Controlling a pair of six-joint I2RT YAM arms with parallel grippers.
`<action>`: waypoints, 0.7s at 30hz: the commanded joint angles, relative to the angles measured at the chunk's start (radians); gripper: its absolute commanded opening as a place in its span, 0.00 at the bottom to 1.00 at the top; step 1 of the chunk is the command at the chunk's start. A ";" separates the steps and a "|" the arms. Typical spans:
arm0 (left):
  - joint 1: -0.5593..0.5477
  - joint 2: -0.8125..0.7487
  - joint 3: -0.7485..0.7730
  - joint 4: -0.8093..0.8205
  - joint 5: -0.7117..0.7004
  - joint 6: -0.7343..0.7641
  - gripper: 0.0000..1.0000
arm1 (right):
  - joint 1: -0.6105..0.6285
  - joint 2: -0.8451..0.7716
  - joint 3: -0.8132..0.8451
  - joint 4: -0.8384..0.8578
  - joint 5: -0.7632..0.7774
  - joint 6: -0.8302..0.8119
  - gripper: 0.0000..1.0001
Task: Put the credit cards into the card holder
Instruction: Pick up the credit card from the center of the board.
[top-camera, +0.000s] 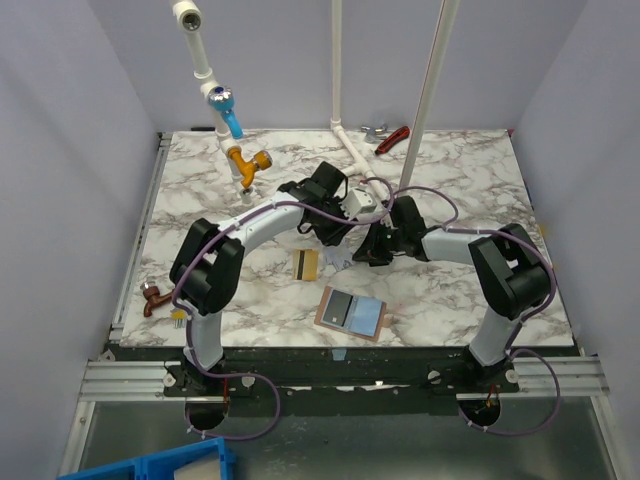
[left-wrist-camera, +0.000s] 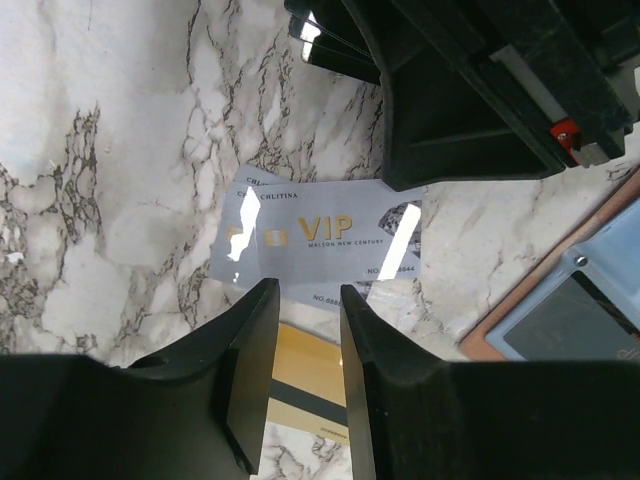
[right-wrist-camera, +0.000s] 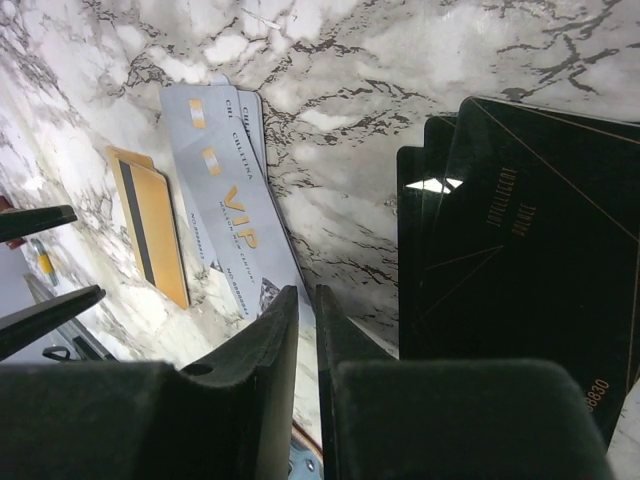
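Note:
The tan card holder (top-camera: 328, 300) lies open near the front, with a dark card and a light blue sleeve (top-camera: 368, 316) on it. A gold credit card (top-camera: 305, 263) with a dark stripe lies flat to its upper left. Overlapping silvery-grey VIP cards (left-wrist-camera: 320, 235) rest just past the gold one. Black cards (right-wrist-camera: 520, 230) lie to their right. My left gripper (left-wrist-camera: 305, 295) hovers open over the gold card (left-wrist-camera: 305, 375), holding nothing. My right gripper (right-wrist-camera: 305, 298) is at the edge of the silver cards (right-wrist-camera: 225, 190), with only a narrow slit between its jaws. Whether it grips a card is unclear.
White pipes with a blue and an orange valve (top-camera: 240, 155) stand at the back left. A red-handled tool (top-camera: 392, 138) lies at the back edge. A small brass fitting (top-camera: 152, 297) sits at the table's left edge. A blue bin (top-camera: 150, 465) is below the front.

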 joint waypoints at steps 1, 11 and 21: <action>0.011 0.026 0.040 -0.042 0.036 -0.117 0.33 | -0.007 -0.014 -0.031 0.006 0.023 0.012 0.15; 0.024 0.036 0.021 -0.042 0.045 -0.151 0.35 | -0.007 -0.111 -0.056 0.036 0.002 0.043 0.10; 0.057 0.092 0.086 -0.081 0.109 -0.190 0.40 | -0.007 -0.036 -0.106 0.162 -0.085 0.109 0.01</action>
